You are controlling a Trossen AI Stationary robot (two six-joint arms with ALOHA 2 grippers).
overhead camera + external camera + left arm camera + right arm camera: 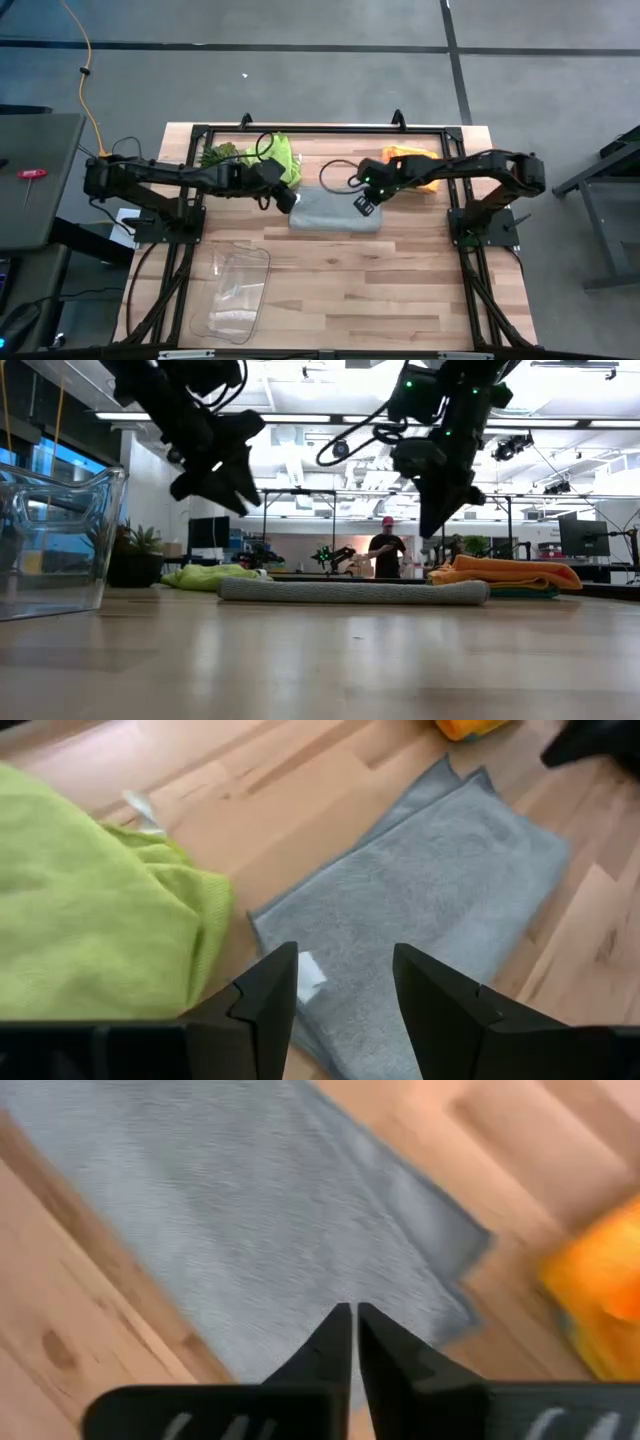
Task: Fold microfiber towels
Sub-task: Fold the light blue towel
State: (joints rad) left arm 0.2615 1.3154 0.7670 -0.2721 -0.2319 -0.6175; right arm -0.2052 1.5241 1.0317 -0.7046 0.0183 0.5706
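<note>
A grey microfiber towel (335, 212) lies folded flat on the table's middle, its layered edges showing in the left wrist view (430, 890) and the right wrist view (250, 1210). My left gripper (345, 990) hangs open above the towel's left end, clear of it (215, 485). My right gripper (354, 1330) is shut and hangs above the towel's right end, holding nothing (435, 525). A lime green towel (282, 152) lies bunched at the far left of the grey one. An orange towel (412, 160) lies at the far right.
A clear plastic bin (235, 292) stands near the table's front left. A small green plant (218, 155) sits beside the lime green towel. In the low view a person (385, 550) stands in the room far behind the table.
</note>
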